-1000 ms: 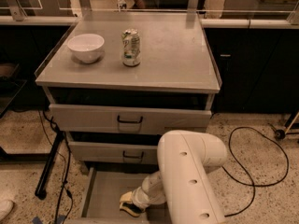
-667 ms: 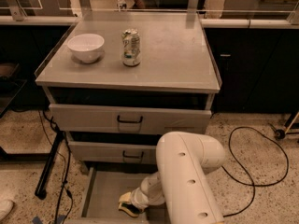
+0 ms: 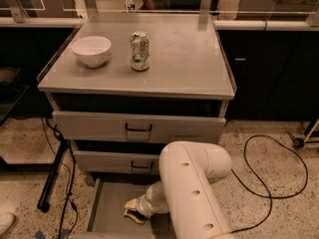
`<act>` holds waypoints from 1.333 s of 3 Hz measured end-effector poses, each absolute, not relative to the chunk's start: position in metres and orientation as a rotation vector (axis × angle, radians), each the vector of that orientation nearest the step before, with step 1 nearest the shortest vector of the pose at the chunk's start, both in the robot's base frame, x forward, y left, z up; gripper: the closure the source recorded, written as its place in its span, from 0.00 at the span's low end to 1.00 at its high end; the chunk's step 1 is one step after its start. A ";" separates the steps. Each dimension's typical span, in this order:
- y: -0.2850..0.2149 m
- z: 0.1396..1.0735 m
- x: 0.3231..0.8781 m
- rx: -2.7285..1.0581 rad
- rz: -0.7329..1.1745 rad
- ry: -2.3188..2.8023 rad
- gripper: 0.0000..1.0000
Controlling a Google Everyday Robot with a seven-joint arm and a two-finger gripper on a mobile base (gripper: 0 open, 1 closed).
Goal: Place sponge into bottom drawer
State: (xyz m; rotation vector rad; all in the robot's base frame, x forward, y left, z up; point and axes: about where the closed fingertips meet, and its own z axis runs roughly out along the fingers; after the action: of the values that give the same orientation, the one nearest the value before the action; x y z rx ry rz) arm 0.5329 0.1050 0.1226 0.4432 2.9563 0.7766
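The bottom drawer (image 3: 108,207) is pulled open at floor level, a wide grey tray with a flat floor. My white arm (image 3: 192,183) bends down into it from the right. My gripper (image 3: 134,211) is low inside the drawer, left of the arm, mostly hidden by the wrist. It is shut on the sponge (image 3: 131,203), whose yellow foam shows with a dark side beneath, just above the drawer floor.
Two upper drawers with black handles (image 3: 138,128) (image 3: 142,165) are pushed in. A white bowl (image 3: 91,50) and a can (image 3: 140,51) stand on the cabinet top. A black pole (image 3: 52,176) leans at the left; a black cable (image 3: 264,183) loops on the floor at the right.
The gripper with the sponge has shifted slightly left inside the bottom drawer. Nothing else has moved.
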 end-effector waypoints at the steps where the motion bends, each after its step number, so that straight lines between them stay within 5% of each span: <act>1: 0.107 0.122 0.544 0.442 0.758 2.937 1.00; 4: 0.107 0.122 0.544 0.441 0.757 2.937 0.36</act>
State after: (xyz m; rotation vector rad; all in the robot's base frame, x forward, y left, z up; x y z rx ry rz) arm 0.5443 0.1067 0.1224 0.4414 2.9366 0.7572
